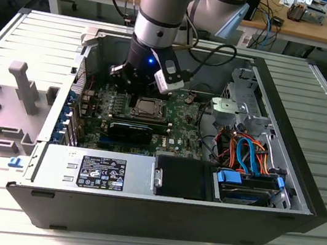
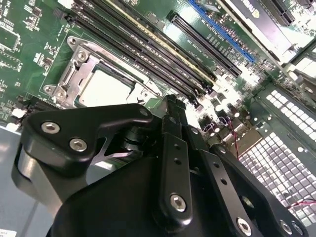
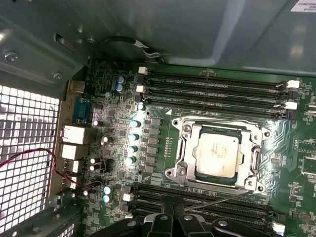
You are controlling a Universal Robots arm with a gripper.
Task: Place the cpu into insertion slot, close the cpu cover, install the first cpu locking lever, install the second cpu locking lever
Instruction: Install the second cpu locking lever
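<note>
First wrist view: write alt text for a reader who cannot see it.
A silver-topped cpu sits in its metal-framed insertion slot on a green circuit board, with the cpu cover down around it. Long black slots run alongside, and the black claw hangs nearby.

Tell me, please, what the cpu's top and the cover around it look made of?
The cpu top looks like dull, matte grey metal with a soft sheen. The cpu cover looks like thin, brighter silver sheet metal, judging by its glints and stamped edges.

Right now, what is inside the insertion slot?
The cpu lies inside the insertion slot, with the cpu cover closed around its metal top. The contacts beneath are hidden by it.
</note>
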